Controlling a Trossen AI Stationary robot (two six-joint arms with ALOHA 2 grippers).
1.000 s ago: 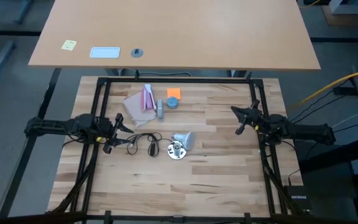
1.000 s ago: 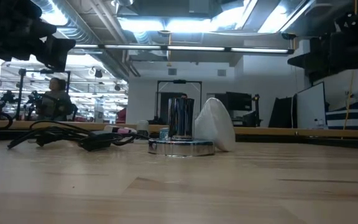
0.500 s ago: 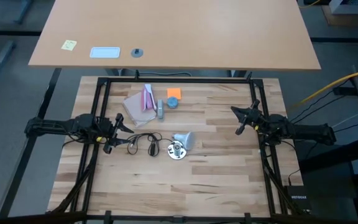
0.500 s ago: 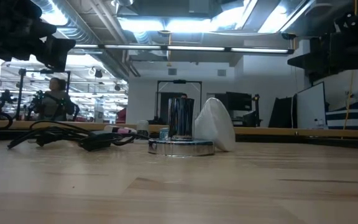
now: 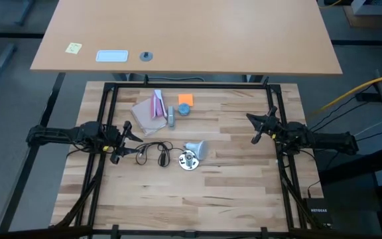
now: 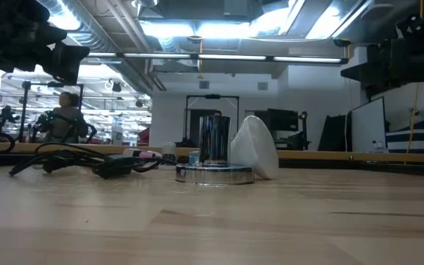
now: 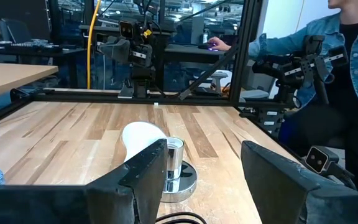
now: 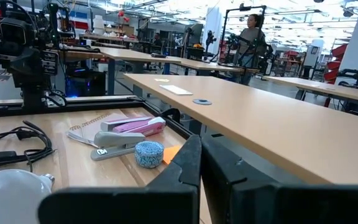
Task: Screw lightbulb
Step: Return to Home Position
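The lightbulb lies tipped on its side on the table, free of the socket and just beside it, on the far side as the left gripper faces it. It sits between the two hands, well apart from both, the right one seemingly a little nearer. The left gripper's fingers are partly open and hold nothing, with the black cord in its path; the right gripper is closed on nothing

Frosted white lightbulb is lying on its side mid-table, just right of the silver socket.
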